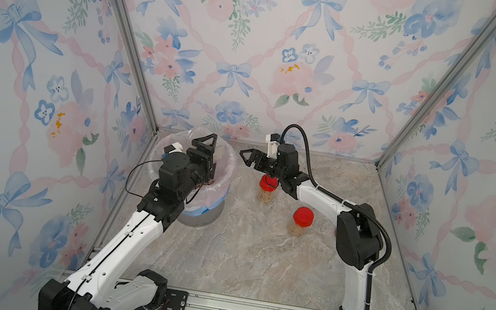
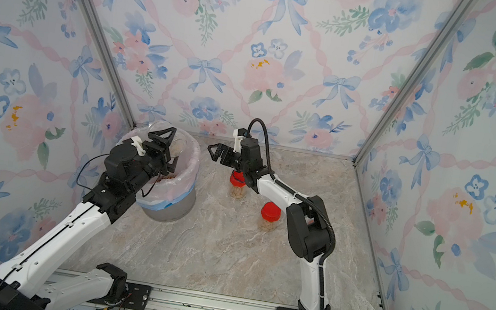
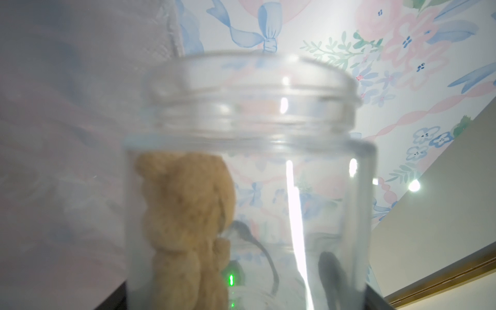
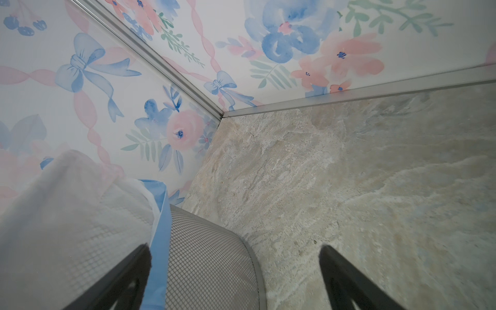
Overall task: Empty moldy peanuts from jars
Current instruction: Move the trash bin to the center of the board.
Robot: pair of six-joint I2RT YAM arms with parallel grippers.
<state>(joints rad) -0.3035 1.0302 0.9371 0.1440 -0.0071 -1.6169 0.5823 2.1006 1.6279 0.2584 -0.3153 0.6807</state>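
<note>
Looking across the marble table (image 1: pixel 256 265), we find the lined grey bin (image 1: pixel 203 214) at its far left. Over the bin's mouth the left gripper (image 1: pixel 206 156) grasps a clear lidless jar (image 3: pixel 255 161). The jar's long axis lies across the fingers; we cannot tell how steeply it tilts. The right gripper (image 4: pixel 236 248) hangs released, jaws wide, just right of the bin. Two red-lidded jars (image 1: pixel 300 221) stand upright mid-table, lids up. A clump of peanuts (image 3: pixel 185 214) clings inside the held jar.
</note>
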